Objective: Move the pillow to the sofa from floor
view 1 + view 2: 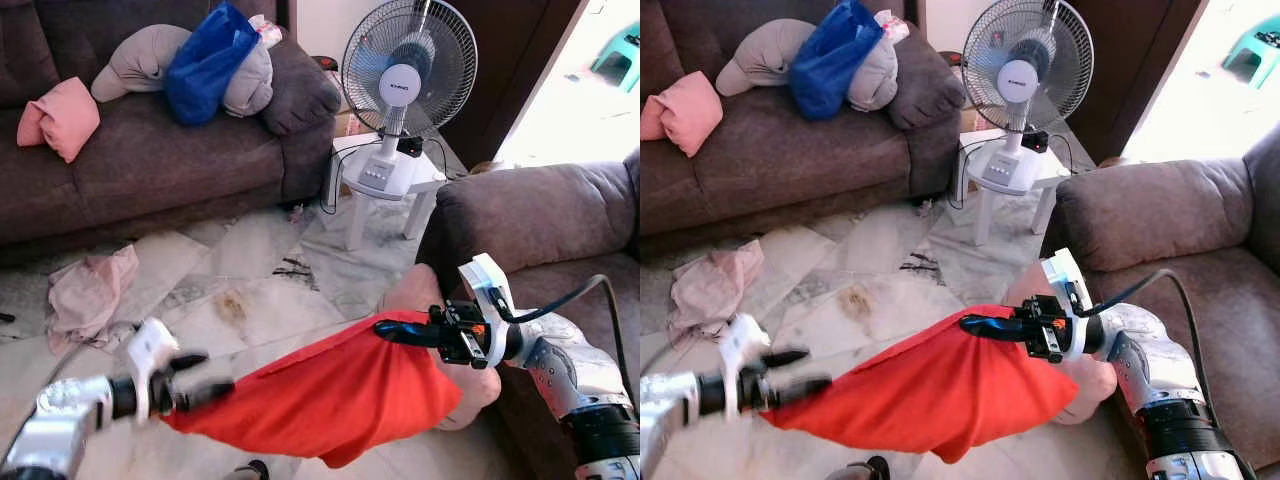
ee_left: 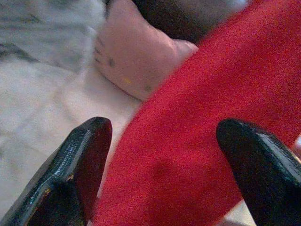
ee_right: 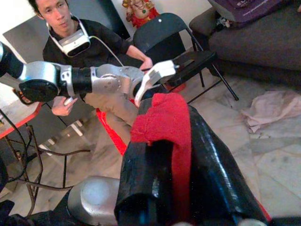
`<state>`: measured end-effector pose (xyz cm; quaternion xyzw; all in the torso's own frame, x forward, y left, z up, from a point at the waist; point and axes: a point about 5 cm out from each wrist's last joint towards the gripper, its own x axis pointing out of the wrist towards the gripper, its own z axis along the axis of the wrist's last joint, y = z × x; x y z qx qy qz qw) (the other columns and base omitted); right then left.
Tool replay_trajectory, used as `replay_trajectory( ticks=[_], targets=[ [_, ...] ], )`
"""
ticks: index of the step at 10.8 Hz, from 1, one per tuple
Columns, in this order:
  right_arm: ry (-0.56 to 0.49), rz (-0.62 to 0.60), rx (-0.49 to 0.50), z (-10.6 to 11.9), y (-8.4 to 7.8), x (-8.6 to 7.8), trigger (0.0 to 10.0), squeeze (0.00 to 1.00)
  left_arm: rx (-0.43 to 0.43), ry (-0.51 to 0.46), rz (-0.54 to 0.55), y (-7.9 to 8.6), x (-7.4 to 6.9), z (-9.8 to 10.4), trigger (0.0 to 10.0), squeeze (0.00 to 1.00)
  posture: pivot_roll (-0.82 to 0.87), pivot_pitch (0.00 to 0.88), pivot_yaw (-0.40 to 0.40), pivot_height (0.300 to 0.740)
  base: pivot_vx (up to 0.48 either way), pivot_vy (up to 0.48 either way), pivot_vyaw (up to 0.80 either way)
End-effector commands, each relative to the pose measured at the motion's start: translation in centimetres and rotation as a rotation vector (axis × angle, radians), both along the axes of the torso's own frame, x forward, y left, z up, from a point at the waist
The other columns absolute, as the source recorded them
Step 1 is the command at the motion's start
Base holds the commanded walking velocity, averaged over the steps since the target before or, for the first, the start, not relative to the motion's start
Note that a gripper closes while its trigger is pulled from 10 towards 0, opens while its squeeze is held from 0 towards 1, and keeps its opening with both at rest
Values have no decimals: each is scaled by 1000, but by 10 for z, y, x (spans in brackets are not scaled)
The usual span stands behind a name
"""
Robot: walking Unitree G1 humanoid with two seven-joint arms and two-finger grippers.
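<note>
The red cloth [image 1: 340,390] hangs stretched above the marble floor [image 1: 250,290] between the two arms: the right claw [image 1: 392,331] is pinched shut on a fold of it, while the left claw [image 1: 205,378] sits at the opposite edge with its fingers [image 2: 80,165] spread, the cloth lying between them rather than gripped. With only one firm pinch on loose fabric, the cloth could slip or swing down.
</note>
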<state>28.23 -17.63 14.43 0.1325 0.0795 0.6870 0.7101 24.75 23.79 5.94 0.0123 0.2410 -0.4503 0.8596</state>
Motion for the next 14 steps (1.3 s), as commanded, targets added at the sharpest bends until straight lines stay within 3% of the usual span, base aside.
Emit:
replay_trajectory(
  ticks=[1, 4, 6, 7, 8, 14],
  targets=[
    [-82, 13, 45, 19, -1, 1, 10000, 0, 44, 52, -53, -4, -8, -8, 10000, 0, 78, 133, -78, 740, 0, 0, 0],
    [-86, 14, 52, 19, 3, 1, 10000, 0, 162, 72, -18, 5, -12, -24, 10000, 0, 83, 132, -65, 740, 0, 0, 0],
    [-74, 14, 52, 16, 1, 0, 10000, 0, 220, 66, -19, -3, -15, -34, 10000, 0, 100, 133, -84, 740, 0, 0, 0],
    [-73, 15, 52, 18, 2, 1, 10000, 0, 217, 43, -6, -10, -14, -37, 3725, 0, 97, 138, -96, 740, 0, 0, 0],
    [-73, 18, 50, 19, 1, 2, 10000, 0, 202, 26, 19, -17, -13, -40, 0, 0, 98, 138, -106, 740, 0, 0, 0],
    [-67, 16, 43, 17, 2, 2, 10000, 0, 163, 18, 9, -24, -12, -39, 0, 0, 95, 136, -102, 740, 0, 0, 0]
  ],
)
